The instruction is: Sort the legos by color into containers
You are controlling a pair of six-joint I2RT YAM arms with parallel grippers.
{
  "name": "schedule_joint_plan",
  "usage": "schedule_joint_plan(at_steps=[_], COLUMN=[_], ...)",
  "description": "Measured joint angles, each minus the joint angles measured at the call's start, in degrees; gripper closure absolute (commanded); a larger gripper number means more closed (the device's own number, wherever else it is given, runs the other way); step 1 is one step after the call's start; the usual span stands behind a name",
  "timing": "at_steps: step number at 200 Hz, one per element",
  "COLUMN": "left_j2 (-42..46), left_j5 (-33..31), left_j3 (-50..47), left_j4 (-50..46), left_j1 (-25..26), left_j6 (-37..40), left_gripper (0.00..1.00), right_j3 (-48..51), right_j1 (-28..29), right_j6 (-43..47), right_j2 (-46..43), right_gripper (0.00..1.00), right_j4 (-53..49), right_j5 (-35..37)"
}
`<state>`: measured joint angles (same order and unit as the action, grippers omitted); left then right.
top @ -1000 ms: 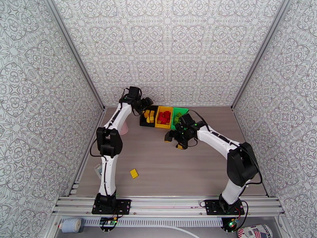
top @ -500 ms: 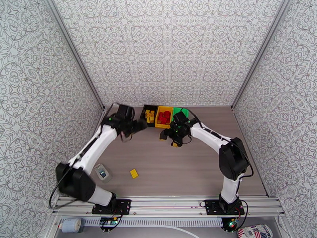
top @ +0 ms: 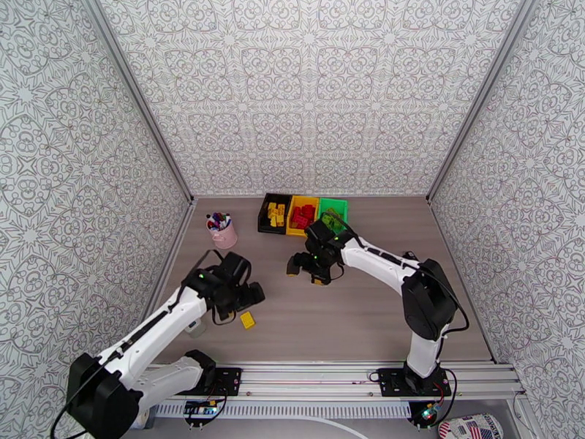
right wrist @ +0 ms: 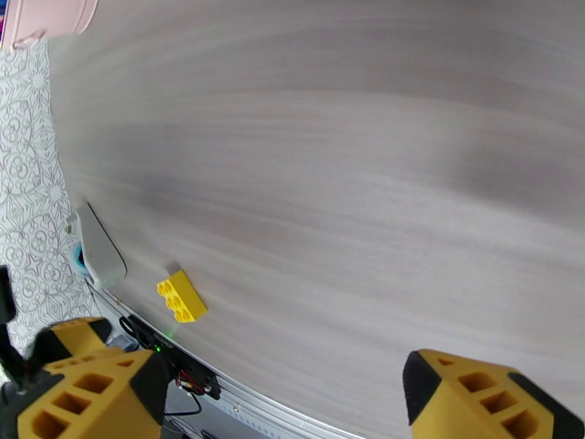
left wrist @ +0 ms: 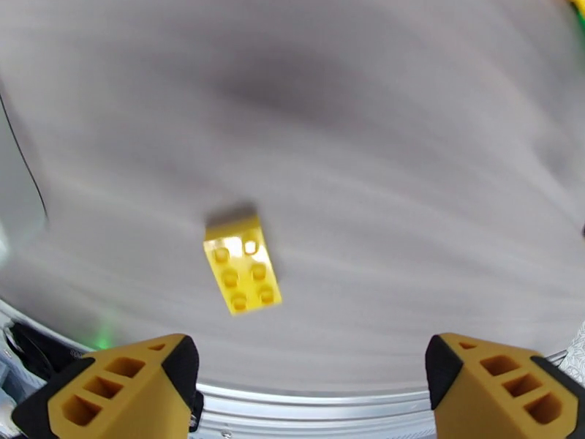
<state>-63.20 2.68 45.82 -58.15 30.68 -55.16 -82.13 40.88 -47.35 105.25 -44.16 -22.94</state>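
One yellow lego [top: 248, 320] lies loose on the table near the front left; it is also seen as the lego [left wrist: 242, 265] and the lego [right wrist: 181, 295]. My left gripper [top: 243, 298] hovers just above and behind it, open [left wrist: 307, 393], with the brick ahead of its empty fingers [left wrist: 110, 396]. My right gripper [top: 306, 272] hangs open [right wrist: 289, 396] over mid-table, holding nothing. At the back stand the black bin [top: 263, 214] with yellow bricks, the yellow bin [top: 302, 232] with red bricks and the green bin [top: 338, 205] with green bricks.
A pink cup of pens [top: 221, 233] stands left of the bins; its rim shows as the cup [right wrist: 47, 12]. A small grey device [right wrist: 99, 246] lies by the left front edge, partly under my left arm. The metal rail [top: 307, 378] borders the front.
My left arm has swung from the black bin down to the front left, over the loose yellow lego. My right gripper has drifted left and nearer, away from the bins.
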Motion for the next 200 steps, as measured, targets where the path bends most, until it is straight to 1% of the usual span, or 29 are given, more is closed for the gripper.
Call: schedule_joint_plan(at_steps=[17, 37, 71, 102, 124, 141, 175, 200], left_j2=[0.0, -0.02, -0.63, -0.59, -0.37, 0.13, 0.66, -1.77], left_j5=[-0.83, -1.6, -2.99, -3.23, -3.48, -3.48, -3.32, -2.93], left_j3=[-1.68, -2.89, -4.39, -6.67, -8.98, -10.47, -12.83, -12.87], left_j4=[-0.22, -0.2, -0.22, -0.13, -0.13, 0.44, 4.04, 7.82], left_j1=[3.56, 6.88, 10.78, 12.83, 12.61, 11.47, 5.92, 2.62], left_j6=[-3.91, -7.78, -12.59, -15.78, -16.92, -16.92, -16.7, -15.63], left_gripper=[0.13, 0.13, 0.13, 0.15, 0.17, 0.2, 0.26, 0.28], right_j3=[2.4, 7.26, 16.61, 21.64, 23.47, 24.92, 26.77, 26.97], right_j1=[0.07, 0.07, 0.07, 0.07, 0.07, 0.07, 0.07, 0.07], right_j6=[0.74, 1.14, 0.66, 0.61, 0.57, 0.15, -0.92, -1.11], right_j2=[-2.56, -7.63, -16.28, -20.02, -21.92, -23.71, -26.08, -27.02], right_gripper=[0.08, 0.08, 0.07, 0.07, 0.07, 0.07, 0.07, 0.07], right_j4=[-0.09, -0.09, 1.09, 1.73, 2.27, 3.04, 3.89, 3.85], right_j5=[0.04, 0.35, 0.31, 0.2, 0.2, 0.17, -0.28, -0.44])
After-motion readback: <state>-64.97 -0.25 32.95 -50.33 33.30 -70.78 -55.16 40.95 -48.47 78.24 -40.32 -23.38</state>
